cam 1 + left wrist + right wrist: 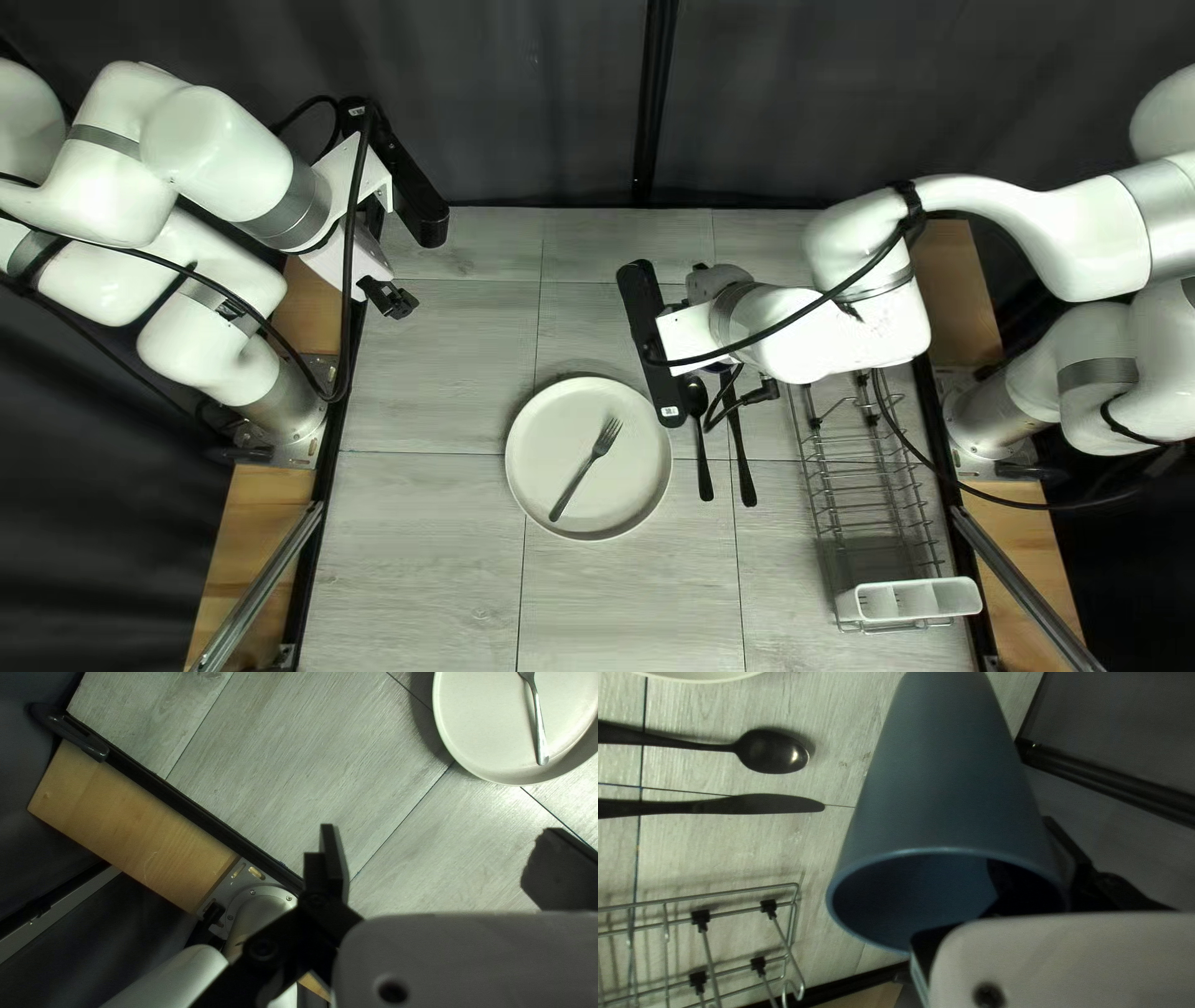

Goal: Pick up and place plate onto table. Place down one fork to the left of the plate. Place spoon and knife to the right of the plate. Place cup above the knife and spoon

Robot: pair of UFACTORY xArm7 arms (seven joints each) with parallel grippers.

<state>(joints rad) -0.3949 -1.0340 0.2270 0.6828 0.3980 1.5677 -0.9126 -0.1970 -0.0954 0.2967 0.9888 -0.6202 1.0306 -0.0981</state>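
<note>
Your right claw (1041,877) clamps the blue cup (943,788), just past the knife (738,805) tip; your left claw (439,854) hangs open at the table (280,765) edge.

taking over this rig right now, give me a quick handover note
Left gripper: open, empty, near its own base at the left edge of the table.
Right gripper: shut on the blue cup, held just beyond the tips of the spoon and knife.
Done: plate is on the table; spoon and knife lie side by side to its right.
Left: set the cup down and release it. The fork lies on the plate, so it has to go to the plate's left.
</note>
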